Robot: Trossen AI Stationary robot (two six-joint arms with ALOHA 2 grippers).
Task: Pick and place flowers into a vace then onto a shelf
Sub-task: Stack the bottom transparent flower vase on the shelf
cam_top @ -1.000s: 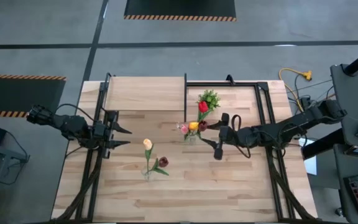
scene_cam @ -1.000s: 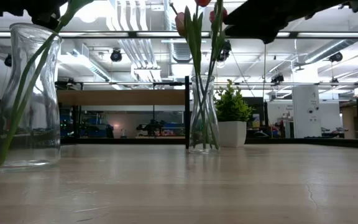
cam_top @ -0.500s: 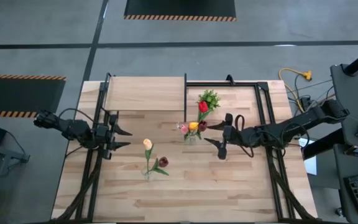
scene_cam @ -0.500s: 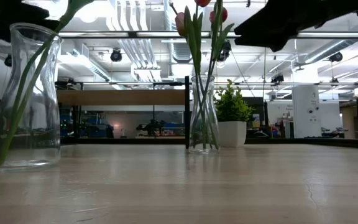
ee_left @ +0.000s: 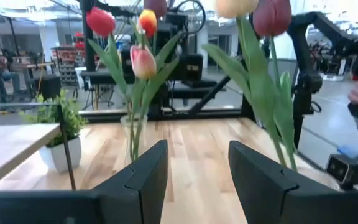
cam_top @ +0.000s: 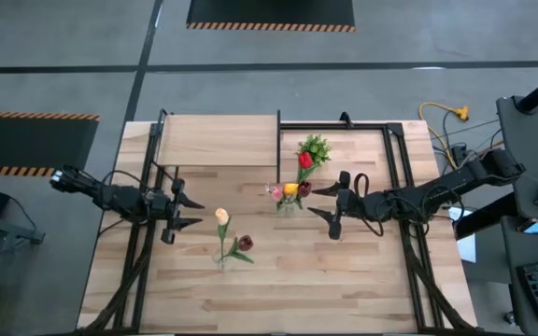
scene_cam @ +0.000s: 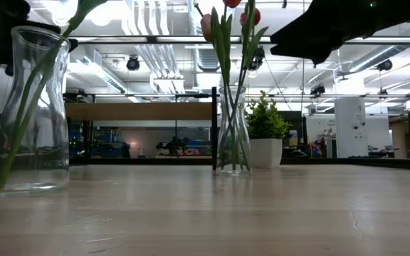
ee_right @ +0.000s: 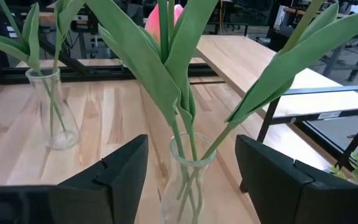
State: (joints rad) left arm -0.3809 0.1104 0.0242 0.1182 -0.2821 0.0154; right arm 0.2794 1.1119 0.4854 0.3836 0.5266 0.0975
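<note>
A: Biggest risk here? The right gripper [cam_top: 330, 211] sits just beside the far vase [cam_top: 288, 204], jaws open around nothing, the glass square between them in its wrist view. If it closes high on the narrow neck it could crush leaves or tip the vase [ee_right: 190, 174].

B: And the flowers [cam_top: 297, 185] stand tall above the glass, so I judge the load top-heavy. A fast lift toward the shelf [cam_top: 218, 140] could swing it, and the shelf's black frame edge is close to the path.

A: The potted plant [cam_top: 315, 147] stands just behind that vase too. A wide sweep might knock it.

B: What about the left side?

A: The left gripper [cam_top: 177, 212] hovers near the near vase [cam_top: 222, 257], jaws parted and empty, aimed across the bench [cam_top: 344, 280]. That vase holds a cream tulip [cam_top: 221, 216] and a dark red tulip [cam_top: 245, 244], leaning. If that arm drives forward it could catch the stems.

B: Poses?

A: Both arms reach in low and nearly level from opposite sides, wrists pointing toward the middle. Both vases stand on the bench; the shelf carries nothing visible.
</note>
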